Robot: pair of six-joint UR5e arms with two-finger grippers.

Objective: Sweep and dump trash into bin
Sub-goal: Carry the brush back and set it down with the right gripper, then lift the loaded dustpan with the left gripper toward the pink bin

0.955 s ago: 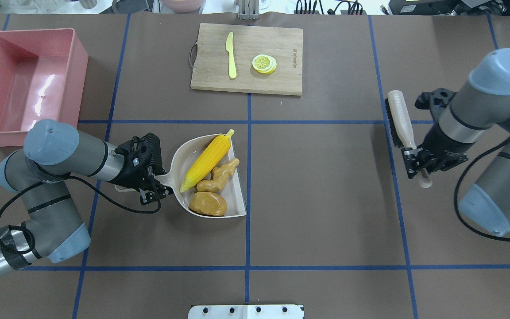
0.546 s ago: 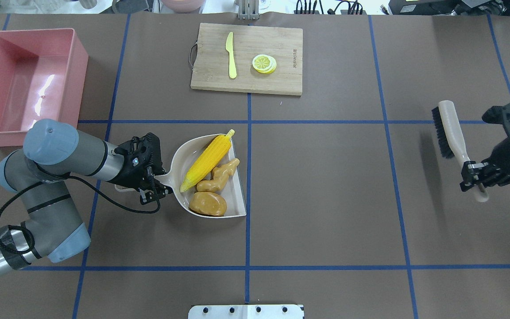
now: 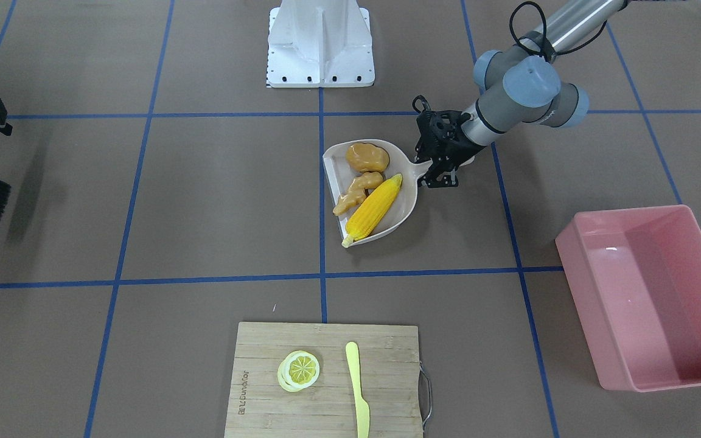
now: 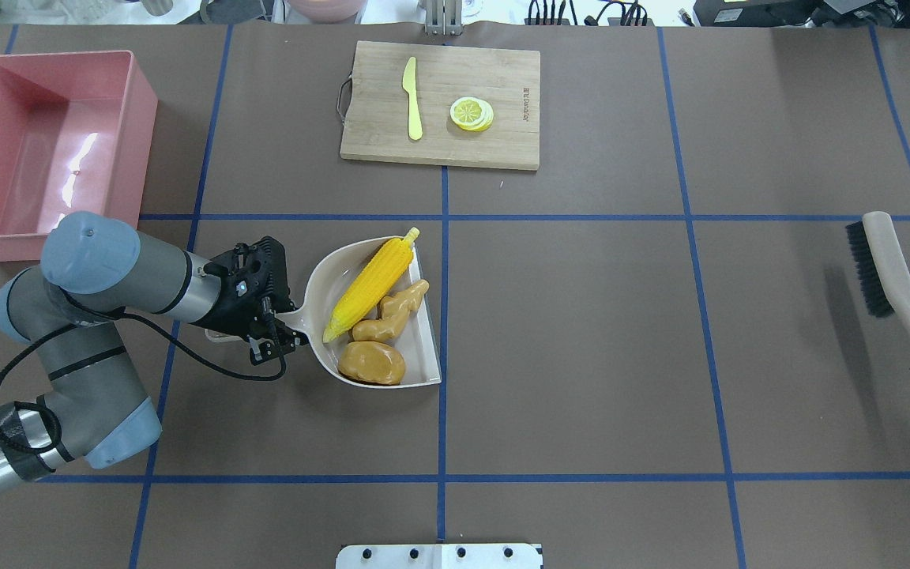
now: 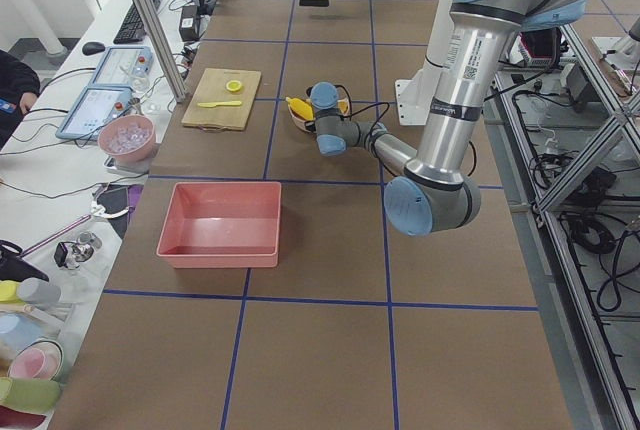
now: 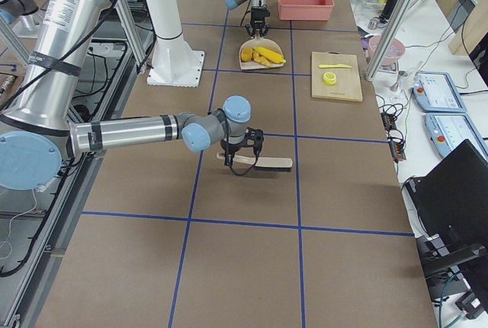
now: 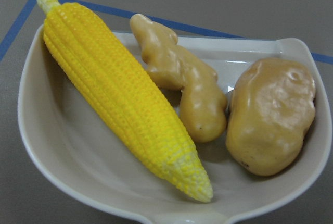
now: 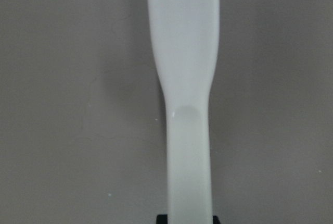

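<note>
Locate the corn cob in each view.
Front-facing: corn cob right of centre.
Overhead: corn cob left of centre.
Exterior left: corn cob upper middle, small.
Exterior right: corn cob top centre.
Left wrist: corn cob fills left half.
Right wrist: absent.
Landmark: beige dustpan holding it.

A bamboo cutting board [image 4: 506, 75] lies at the upper middle of the overhead view, its metal handle [image 4: 340, 99] on the board's left edge. On it a yellow knife [image 4: 411, 99] lies left of a stack of lemon slices [image 4: 471, 113], near but apart. Blue tape lines [image 4: 581, 217] grid the brown table [image 4: 581, 356], and a white base plate [image 4: 439, 555] sits at the bottom centre.
</note>
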